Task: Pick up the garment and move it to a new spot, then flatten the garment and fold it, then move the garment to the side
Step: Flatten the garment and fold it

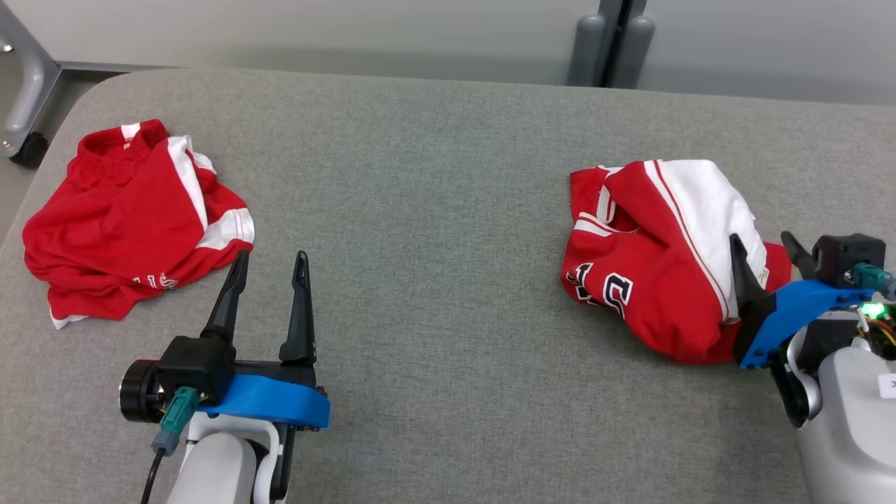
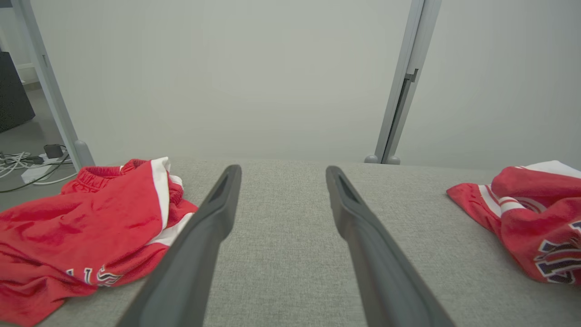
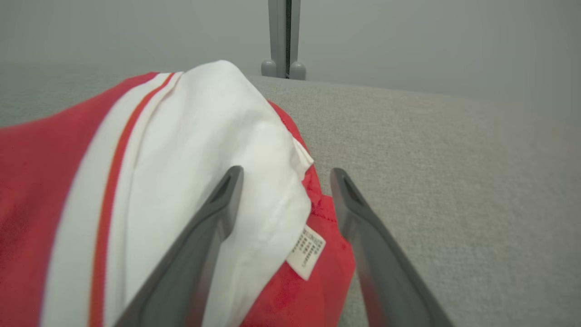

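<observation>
A crumpled red and white garment [image 1: 651, 273] with dark numerals lies on the right of the grey table [image 1: 434, 210]. My right gripper [image 1: 761, 241] stands open at the garment's right edge. In the right wrist view its fingers [image 3: 199, 236] straddle the white fold [image 3: 204, 150] and a small care label [image 3: 306, 251], without closing on them. A second crumpled red garment [image 1: 126, 224] with white stripes lies at the far left. My left gripper [image 1: 271, 255] is open just right of it, with bare table between its fingers [image 2: 363, 236]. The left wrist view shows both garments, one at the left [image 2: 77, 231] and one at the right [image 2: 535, 218].
The grey fabric-covered table runs back to a pale wall with a grey post [image 1: 605, 42] behind its far edge. A metal frame leg with a caster [image 1: 24, 98] stands off the table's left corner. Cables [image 2: 22, 165] lie on the floor to the left.
</observation>
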Controlling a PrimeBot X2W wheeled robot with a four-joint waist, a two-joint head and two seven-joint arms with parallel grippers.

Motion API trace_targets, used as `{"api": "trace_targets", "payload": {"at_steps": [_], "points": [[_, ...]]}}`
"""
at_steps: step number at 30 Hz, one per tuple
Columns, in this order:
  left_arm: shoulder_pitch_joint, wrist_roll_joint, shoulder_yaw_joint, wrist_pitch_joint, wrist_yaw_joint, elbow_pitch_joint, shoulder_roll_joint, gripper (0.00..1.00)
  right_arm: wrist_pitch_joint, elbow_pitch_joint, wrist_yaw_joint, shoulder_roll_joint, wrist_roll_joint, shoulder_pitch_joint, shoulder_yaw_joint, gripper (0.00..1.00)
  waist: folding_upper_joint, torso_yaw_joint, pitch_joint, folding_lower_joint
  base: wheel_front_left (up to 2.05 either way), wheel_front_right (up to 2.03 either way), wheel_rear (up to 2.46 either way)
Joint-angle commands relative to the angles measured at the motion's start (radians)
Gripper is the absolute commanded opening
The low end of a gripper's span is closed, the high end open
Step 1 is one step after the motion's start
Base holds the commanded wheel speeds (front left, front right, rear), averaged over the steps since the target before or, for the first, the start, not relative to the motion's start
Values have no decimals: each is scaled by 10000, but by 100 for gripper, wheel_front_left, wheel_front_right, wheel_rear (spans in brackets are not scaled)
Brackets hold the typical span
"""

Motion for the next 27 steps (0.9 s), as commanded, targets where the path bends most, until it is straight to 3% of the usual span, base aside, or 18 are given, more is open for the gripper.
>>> {"api": "trace_targets", "payload": {"at_steps": [1, 9, 10, 11, 20, 27], "points": [[-216, 74, 1, -30, -51, 53, -23, 100, -168, 500, 5, 31, 32, -240, -22, 100, 0, 93, 98, -1, 0, 0, 0], [-339, 201, -37, -30, -192, 253, -186, 100, -728, 2476, 7, 361, 472, -607, 190, 100, 0, 256, 100, -1, 0, 0, 0], [-331, 196, -32, -30, -210, 274, -198, 100, -771, 2663, 7, 376, 600, -659, 254, 27, 0, 255, 83, -1, 0, 0, 0], [-318, 213, -21, -30, -221, 301, -207, 100, -904, 2795, 7, 358, 676, -716, 342, 0, 0, 249, 53, -1, 0, 0, 0], [-1, 356, 123, -30, -327, 422, -235, 100, -2231, 3166, 5, -334, 1134, -1101, 250, 0, 0, -66, -329, -1, 0, 0, 0], [113, 367, 213, -30, -367, 458, -255, 100, -2503, 2002, 5, -798, 1187, -960, 151, 0, 0, -340, -687, -1, 0, 0, 0]]}}
